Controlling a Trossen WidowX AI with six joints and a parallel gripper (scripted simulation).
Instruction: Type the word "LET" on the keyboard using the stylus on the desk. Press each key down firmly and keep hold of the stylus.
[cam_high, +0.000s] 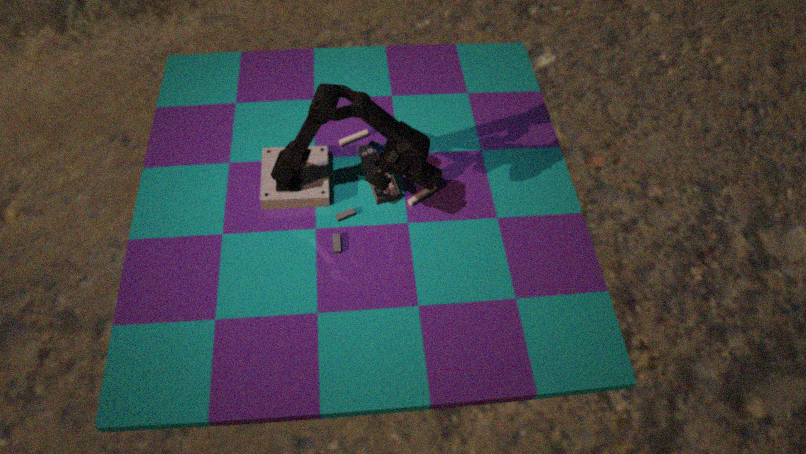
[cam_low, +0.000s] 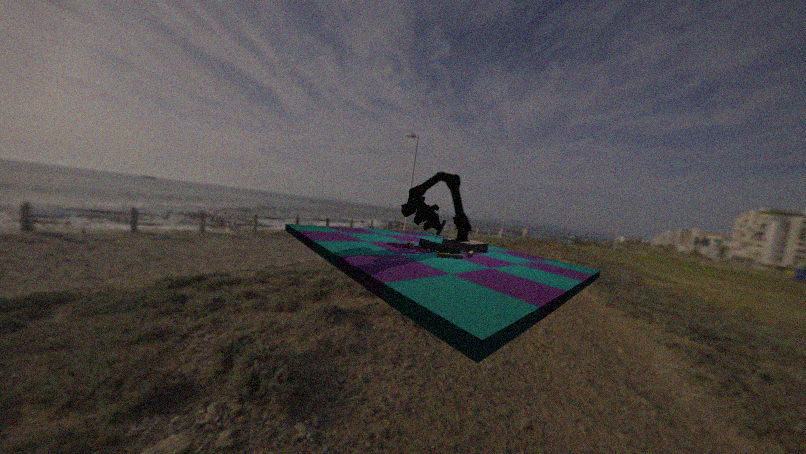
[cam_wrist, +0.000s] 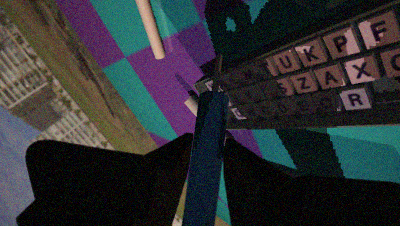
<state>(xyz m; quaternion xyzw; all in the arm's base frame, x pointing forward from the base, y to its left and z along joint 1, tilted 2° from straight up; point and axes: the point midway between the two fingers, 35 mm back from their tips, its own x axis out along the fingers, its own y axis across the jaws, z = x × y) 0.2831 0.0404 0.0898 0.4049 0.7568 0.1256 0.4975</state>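
My gripper (cam_wrist: 208, 143) (cam_low: 438, 228) is shut on the blue stylus (cam_wrist: 207, 125), which points away from the fingers. Its thin tip appears in the wrist view over the shadowed left end of the keyboard (cam_wrist: 327, 77) (cam_high: 388, 197); whether it touches a key cannot be told. Readable keys include U, K, P and F in one row, Z, A and X in another, and R (cam_wrist: 355, 99) nearest the camera side. The keys around the stylus tip are dark or hidden; L, E and T cannot be made out with certainty. The arm covers part of the keyboard in the top view.
A pale rod (cam_high: 353, 137) lies behind the keyboard, and another (cam_high: 419, 196) lies right of it, partly under the arm. Two small grey blocks (cam_high: 345, 214) (cam_high: 337, 243) lie in front. The arm's pale base plate (cam_high: 271, 194) is at left on the checkered desk (cam_high: 366, 270).
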